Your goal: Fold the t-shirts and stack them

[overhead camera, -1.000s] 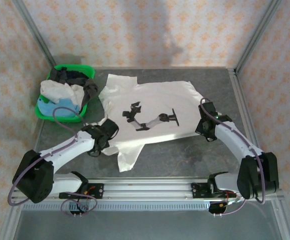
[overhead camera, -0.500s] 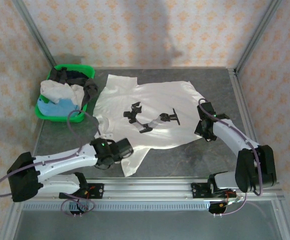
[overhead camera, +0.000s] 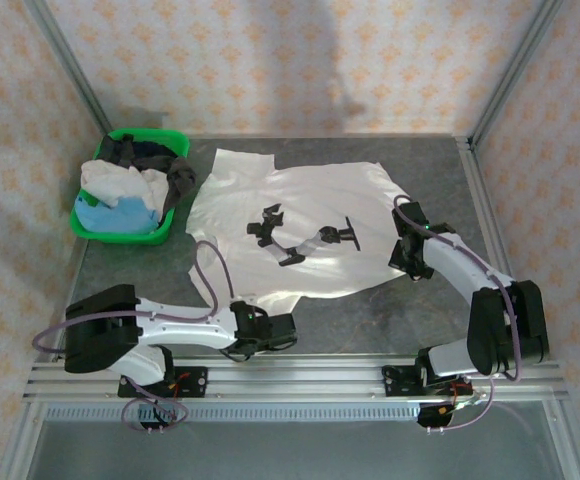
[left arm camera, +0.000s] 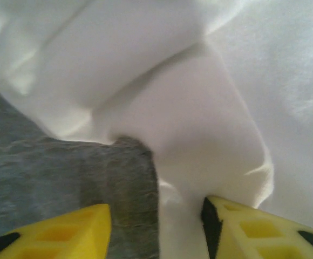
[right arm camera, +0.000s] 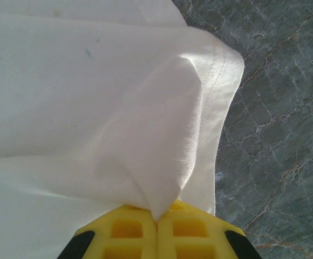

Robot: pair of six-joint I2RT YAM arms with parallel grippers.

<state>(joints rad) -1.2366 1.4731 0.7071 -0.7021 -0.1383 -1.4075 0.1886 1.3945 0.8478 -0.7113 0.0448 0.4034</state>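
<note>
The grey desk (overhead camera: 370, 320) carries a shiny white shirt (overhead camera: 320, 190) spread flat across its middle. A sleeve points toward the far left, and the cloth is creased and bunched along the near left edge. A small black print (overhead camera: 295, 238) sits mid-chest. At the far left of the desk, a green basket (overhead camera: 145, 133) holds crumpled white, light blue and black shirts (overhead camera: 115, 185).

The top view shows the whole layout. The left gripper (overhead camera: 275, 330) lies low at the shirt's near left corner, and the right gripper (overhead camera: 408, 262) is at its right edge.

The wrist views show the grips. The left gripper (left arm camera: 156, 221) has its yellow fingers (left arm camera: 54, 232) wide apart, and a strip of rumpled hem runs down between them, beside the right one. The right gripper (right arm camera: 157, 216) is closed tight on a pinched fold of the stitched hem, with bare desk to its right.
</note>
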